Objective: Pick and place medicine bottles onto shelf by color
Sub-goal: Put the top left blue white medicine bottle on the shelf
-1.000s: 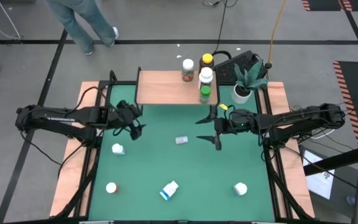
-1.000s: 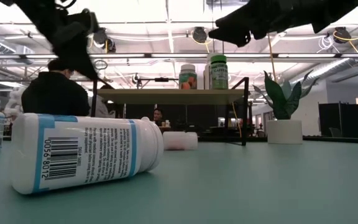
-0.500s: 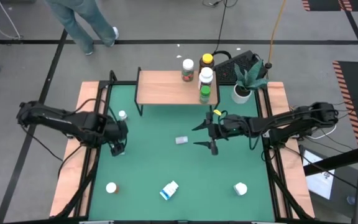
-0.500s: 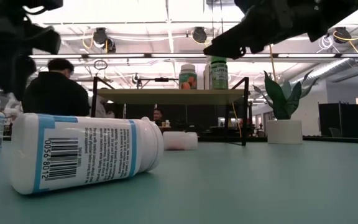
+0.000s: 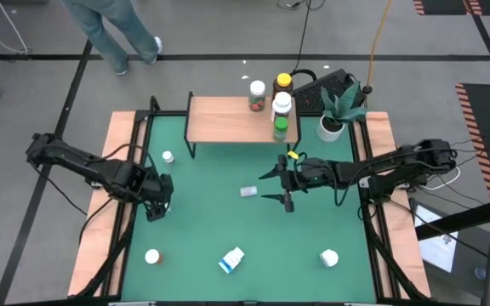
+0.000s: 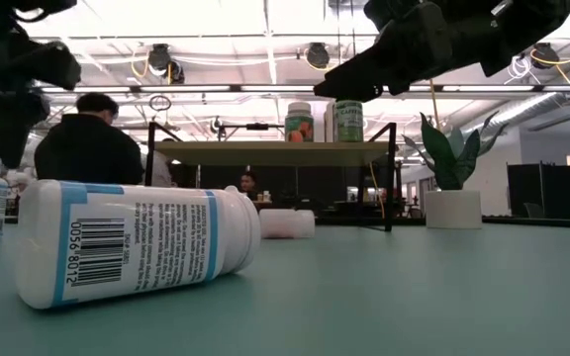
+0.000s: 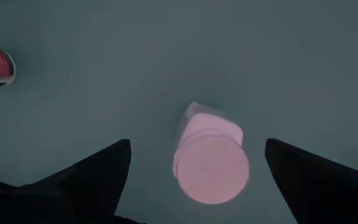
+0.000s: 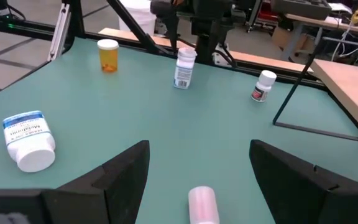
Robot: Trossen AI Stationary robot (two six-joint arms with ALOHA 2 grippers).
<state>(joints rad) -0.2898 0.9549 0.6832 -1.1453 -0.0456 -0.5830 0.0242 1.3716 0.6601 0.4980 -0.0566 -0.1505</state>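
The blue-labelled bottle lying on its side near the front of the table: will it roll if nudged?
Probably. The blue-labelled bottle lies on its round side on the smooth green table, so a sideways push would likely roll it. It looks like light plastic, so stiff but easy to knock away.

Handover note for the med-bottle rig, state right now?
Left claw: open, straddling an upright white-capped bottle at the table's left side; nothing gripped yet.
Right claw: open, empty, above mid-table, a small bottle lying on its side just ahead of it.
Done: four bottles on or at the shelf's right end, one green.
Left: red-labelled bottle near the shelf's left leg, amber bottle, blue-labelled bottle lying down, white-capped bottle front right, plus the two under the claws.
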